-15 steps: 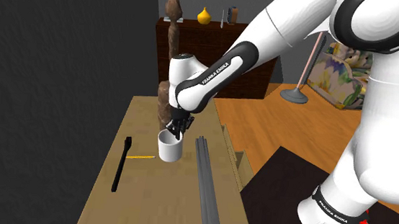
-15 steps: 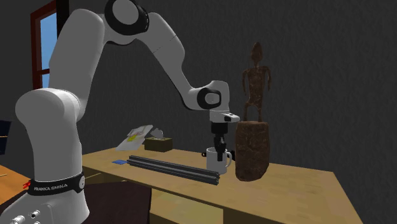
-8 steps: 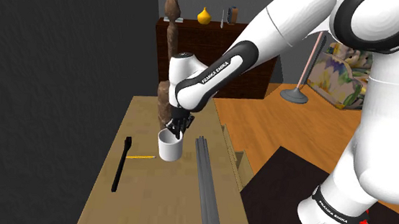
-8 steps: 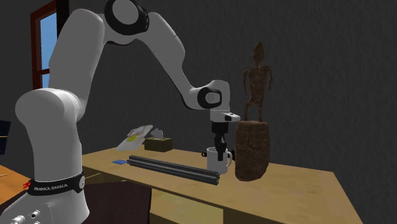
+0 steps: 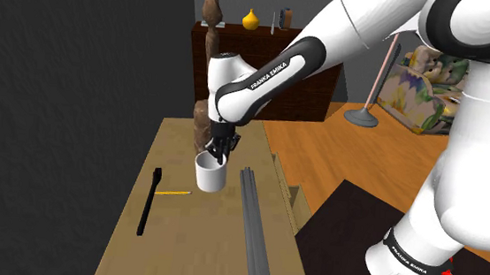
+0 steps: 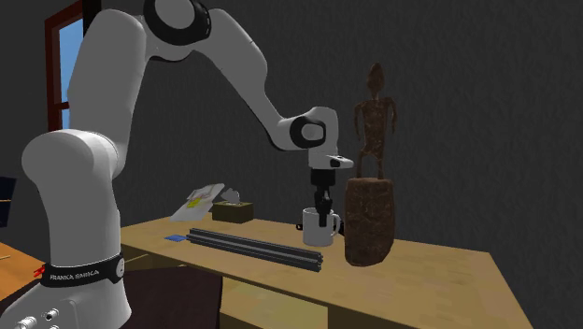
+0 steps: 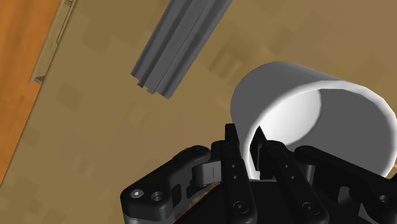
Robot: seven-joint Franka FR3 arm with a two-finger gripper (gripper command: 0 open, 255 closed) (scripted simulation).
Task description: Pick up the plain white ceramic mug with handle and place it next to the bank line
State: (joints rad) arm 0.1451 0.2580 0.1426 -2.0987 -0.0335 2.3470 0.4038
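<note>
A plain white mug (image 5: 210, 173) hangs just above the tan table (image 5: 182, 252), its handle turned toward the second exterior view's right. My black gripper (image 5: 218, 156) comes down from above and is shut on the mug's rim. In the second exterior view the gripper (image 6: 323, 207) pinches the rim of the mug (image 6: 318, 225). The wrist view has the two fingers (image 7: 235, 149) clasping the wall of the mug (image 7: 318, 108), one inside and one outside. A long black strip (image 5: 148, 201) and a thin yellow stick (image 5: 174, 192) lie on the table toward the shoulder view's left of the mug.
A brown carved figure on a stump (image 6: 371, 206) stands close behind the mug. A long grey rail (image 5: 253, 230) lies along the table beside the mug on the shoulder view's right. A small box (image 6: 232, 211) sits at the table's far end.
The arm has risen a little and the mug has come up off the table with the gripper still shut on its rim.
</note>
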